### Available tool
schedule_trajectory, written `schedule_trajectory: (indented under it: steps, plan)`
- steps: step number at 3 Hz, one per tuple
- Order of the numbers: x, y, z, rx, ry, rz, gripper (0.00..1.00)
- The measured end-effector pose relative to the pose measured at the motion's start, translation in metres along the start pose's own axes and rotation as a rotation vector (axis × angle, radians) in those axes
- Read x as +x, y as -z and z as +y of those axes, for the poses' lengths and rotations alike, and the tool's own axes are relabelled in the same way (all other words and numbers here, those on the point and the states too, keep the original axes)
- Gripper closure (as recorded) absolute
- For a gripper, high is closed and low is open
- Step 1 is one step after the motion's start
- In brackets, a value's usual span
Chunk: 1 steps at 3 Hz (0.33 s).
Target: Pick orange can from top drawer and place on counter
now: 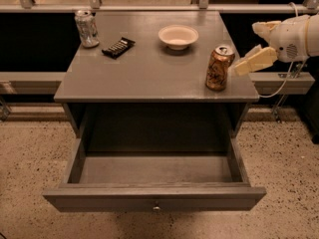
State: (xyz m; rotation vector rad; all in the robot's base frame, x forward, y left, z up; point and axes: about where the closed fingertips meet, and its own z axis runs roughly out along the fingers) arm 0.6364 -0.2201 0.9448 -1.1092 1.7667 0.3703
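The orange can (219, 67) stands upright on the counter (149, 68) near its front right corner. My gripper (255, 46) is open and empty, just to the right of the can and apart from it, past the counter's right edge. One cream finger (255, 61) points at the can, the other (264, 28) sits higher and further back. The top drawer (154, 180) is pulled fully open below the counter and holds nothing. Its round knob (156, 208) shows at the centre of the front panel.
A silver-white can (86, 28) stands at the counter's back left. A dark ridged bar (118, 47) lies beside it. A white bowl (178, 36) sits at the back centre. A railing runs behind the cabinet. Speckled floor surrounds the open drawer.
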Motion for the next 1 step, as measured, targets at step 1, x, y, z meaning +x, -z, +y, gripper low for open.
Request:
schedule_trajectory:
  steps: [1]
  plan:
    - [-0.0004, 0.0002, 0.0002, 0.0, 0.001, 0.0, 0.0]
